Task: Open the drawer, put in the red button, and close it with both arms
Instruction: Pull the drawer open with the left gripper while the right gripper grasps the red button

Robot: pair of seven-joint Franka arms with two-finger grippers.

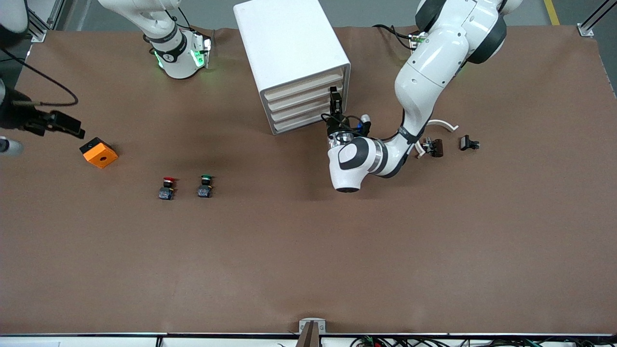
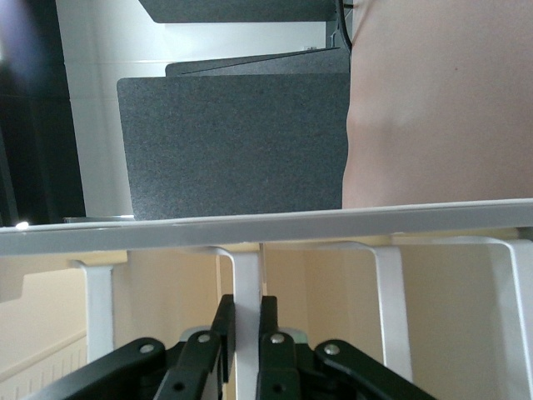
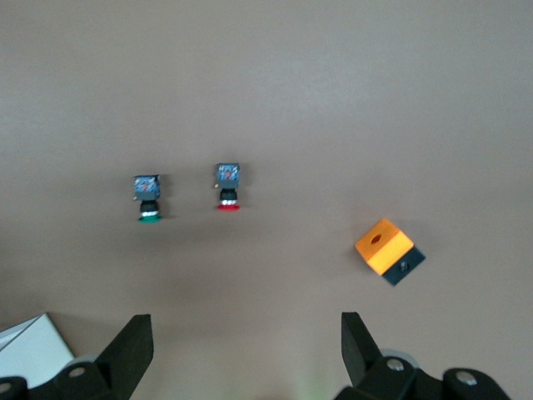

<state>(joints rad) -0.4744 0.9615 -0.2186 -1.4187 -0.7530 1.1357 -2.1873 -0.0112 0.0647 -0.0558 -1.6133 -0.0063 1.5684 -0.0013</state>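
The white cabinet (image 1: 289,43) stands between the arms' bases, its four cream-fronted drawers all pushed in. My left gripper (image 1: 334,96) is at the cabinet's face, shut on the thin white lip of one drawer (image 1: 313,94). I cannot tell which drawer. In the left wrist view the left gripper (image 2: 247,304) clamps that white strip (image 2: 247,275). The red button (image 1: 167,187) lies on the table beside the green one; it also shows in the right wrist view (image 3: 227,185). My right gripper (image 1: 72,127) is open and empty over the right arm's end of the table; its fingers (image 3: 133,346) spread wide.
A green button (image 1: 205,185) lies beside the red one, on the side toward the left arm's end. An orange block with a hole (image 1: 99,153) lies by the right gripper. Small black parts (image 1: 432,147) and a white curved piece (image 1: 441,124) lie near the left arm.
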